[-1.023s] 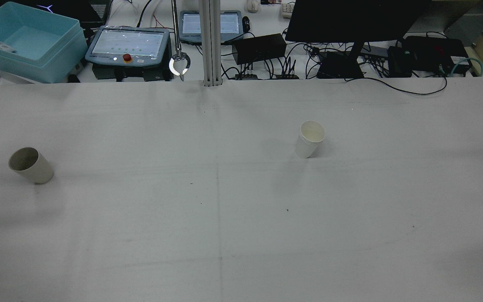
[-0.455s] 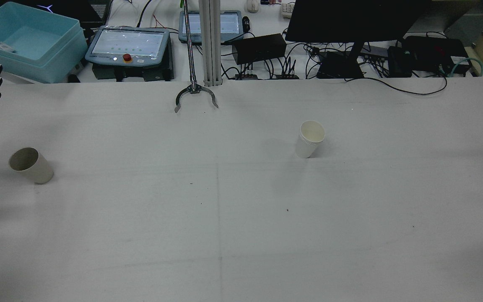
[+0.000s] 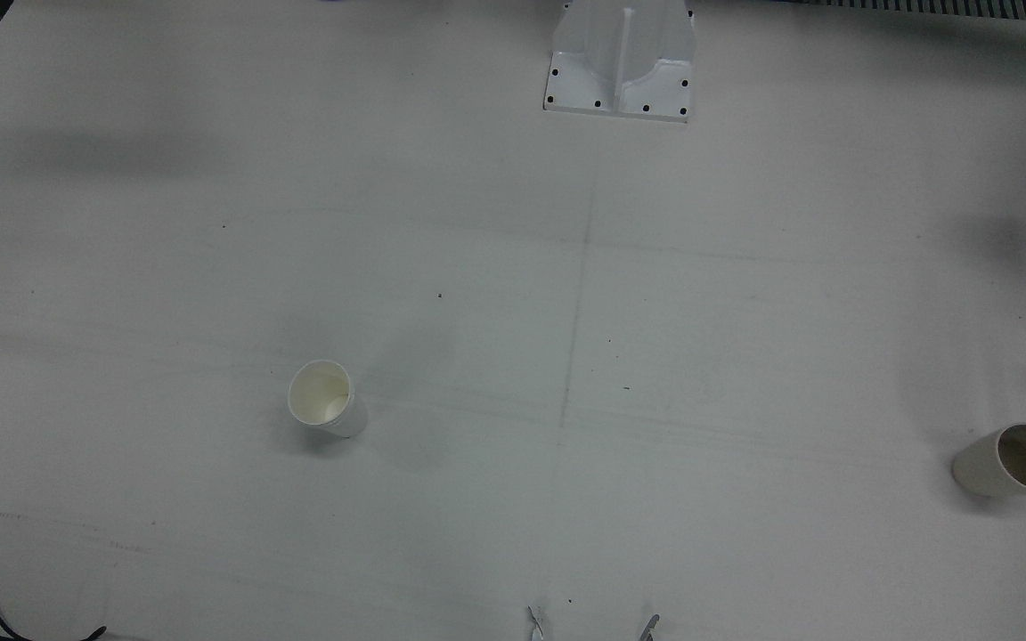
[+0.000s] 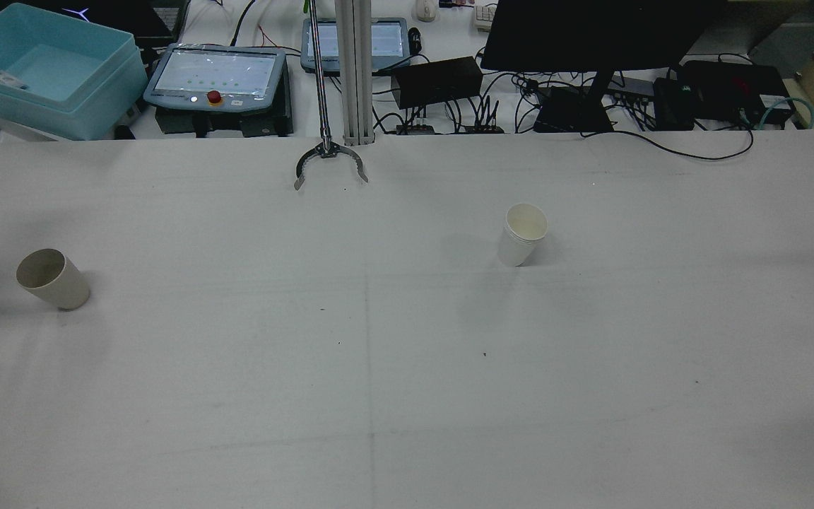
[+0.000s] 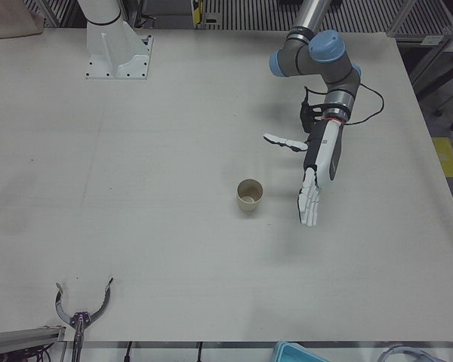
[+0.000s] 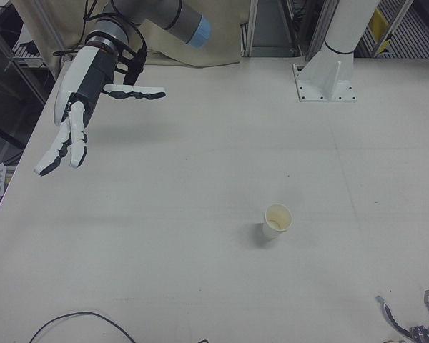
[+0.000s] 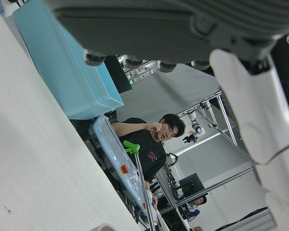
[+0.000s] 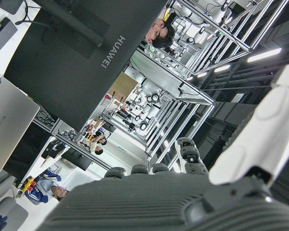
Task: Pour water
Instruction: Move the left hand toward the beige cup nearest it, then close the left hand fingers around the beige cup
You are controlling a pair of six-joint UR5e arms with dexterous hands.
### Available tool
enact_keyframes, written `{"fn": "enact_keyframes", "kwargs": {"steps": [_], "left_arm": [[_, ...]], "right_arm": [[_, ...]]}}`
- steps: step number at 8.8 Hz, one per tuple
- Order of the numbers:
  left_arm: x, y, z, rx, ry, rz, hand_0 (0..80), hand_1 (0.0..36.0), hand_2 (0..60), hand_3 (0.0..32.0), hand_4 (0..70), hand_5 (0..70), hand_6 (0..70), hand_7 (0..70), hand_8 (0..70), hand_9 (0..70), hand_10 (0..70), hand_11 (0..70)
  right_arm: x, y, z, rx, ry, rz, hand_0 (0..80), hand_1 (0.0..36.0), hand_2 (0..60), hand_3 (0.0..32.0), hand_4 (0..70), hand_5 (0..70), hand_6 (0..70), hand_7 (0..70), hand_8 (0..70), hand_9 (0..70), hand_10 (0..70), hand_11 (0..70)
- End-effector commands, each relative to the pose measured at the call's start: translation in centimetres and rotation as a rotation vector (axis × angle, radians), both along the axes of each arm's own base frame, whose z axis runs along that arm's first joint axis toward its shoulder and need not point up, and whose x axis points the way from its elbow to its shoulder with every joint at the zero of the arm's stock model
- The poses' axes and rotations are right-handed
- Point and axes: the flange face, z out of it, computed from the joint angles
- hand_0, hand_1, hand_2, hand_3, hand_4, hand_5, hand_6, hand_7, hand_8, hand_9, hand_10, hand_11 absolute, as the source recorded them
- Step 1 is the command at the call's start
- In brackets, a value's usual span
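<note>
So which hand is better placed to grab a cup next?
Left, probably. The left hand hangs open beside the tan cup; the right hand, also open, is far from the white cup.

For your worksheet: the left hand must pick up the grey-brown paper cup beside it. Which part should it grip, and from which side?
Grip the side wall of the paper cup around its middle. The cup stands upright with its mouth open upward, and the open left hand is already beside it, so coming in sideways probably suits best.

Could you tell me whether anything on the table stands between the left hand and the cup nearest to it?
Nothing visible does. In the left-front view the left hand hangs open beside the grey-lined cup, with only bare table between them. The reacher tool lies far off at the table's edge.
</note>
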Motion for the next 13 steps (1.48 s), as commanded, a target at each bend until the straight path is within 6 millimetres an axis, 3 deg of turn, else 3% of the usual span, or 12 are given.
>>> {"fn": "enact_keyframes", "kwargs": {"steps": [1,3,6,10,11,13], "left_arm": [[5.2,1.3,2.7,0.07,-0.063,0.078,47.7,11.3,0.0,17.8,0.0,0.0,0.0,0.0,0.0,1.3,0.0,0.7],[6.2,0.1,5.6,0.054,-0.058,0.083,47.3,10.9,0.0,15.4,0.0,0.0,0.0,0.0,0.0,1.2,0.0,1.1],[6.6,-0.3,8.0,0.044,-0.069,0.084,47.8,11.9,0.0,11.4,0.8,0.0,0.0,0.0,0.0,0.5,0.0,1.7],[8.5,-1.8,7.1,0.042,-0.019,0.109,47.6,11.9,0.0,10.8,1.8,0.0,0.0,0.5,0.0,0.1,0.5,2.4],[8.6,-1.6,7.4,0.013,0.03,0.13,47.9,12.0,0.0,10.4,2.8,0.0,0.0,1.6,0.0,0.2,0.7,2.7],[11.2,-0.5,7.6,-0.011,0.077,0.189,48.5,13.0,0.0,9.6,3.7,0.0,0.0,2.9,0.0,0.0,1.0,3.2]], "right_arm": [[-0.1,0.0,0.0,-0.002,0.005,-0.003,41.6,7.6,2.0,0.0,0.8,2.4,0.0,0.0,0.0,0.0,0.0,0.0],[0.1,0.0,0.1,-0.004,0.003,0.0,41.5,7.4,1.9,0.0,1.3,2.7,0.0,0.0,0.0,0.0,0.0,0.0],[-0.4,-0.1,-0.1,-0.001,0.005,-0.009,41.7,7.6,2.2,0.0,1.3,2.7,0.0,0.0,0.0,0.0,0.0,0.0],[-0.5,-0.1,0.1,-0.004,0.006,-0.012,41.7,7.6,2.4,0.0,1.9,2.8,0.0,0.0,0.0,0.0,0.0,0.0],[-0.5,-0.1,0.1,-0.004,0.006,-0.012,41.7,7.6,2.2,0.0,1.8,3.0,0.0,0.0,0.0,0.0,0.0,0.0],[-1.3,-0.2,0.0,-0.003,0.015,-0.029,41.5,7.4,2.2,0.0,2.0,2.8,0.0,0.0,0.0,0.0,0.0,0.0]]}}
